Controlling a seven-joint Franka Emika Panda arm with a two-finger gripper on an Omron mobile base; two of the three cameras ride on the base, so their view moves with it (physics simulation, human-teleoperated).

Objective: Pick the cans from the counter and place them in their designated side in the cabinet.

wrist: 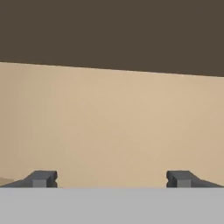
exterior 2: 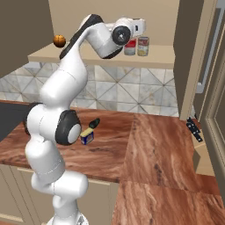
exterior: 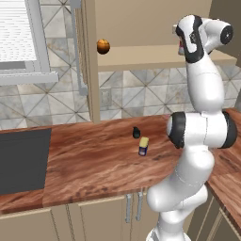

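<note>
Now, the long reddish-brown wood-grain counter (exterior: 94, 160) runs wide over beige cupboard doors with metal handles (exterior: 133, 207), and near its middle the slim dark blue can with the yellow top (exterior: 143, 146) lies tipped on its side, a small dark blob (exterior: 136, 132) just behind it. Up above, the big tan wall cabinet (exterior 2: 105, 13) shows its flat shelf board (exterior 2: 158, 59): at the right end the short red-labelled can with silvery ends (exterior 2: 129, 47) stands upright, touching or just beside a white-red-green labelled can (exterior 2: 143, 45); far off at the left end sits a small orange round fruit (exterior 2: 59, 41). The white arm rises from the base, bends at its dark elbow and reaches up to shelf height, wrist turned toward the red can. The gripper (wrist: 111, 179) faces plain tan cabinet board, its two dark fingertips (wrist: 41, 178) spread wide apart with nothing between them.
</note>
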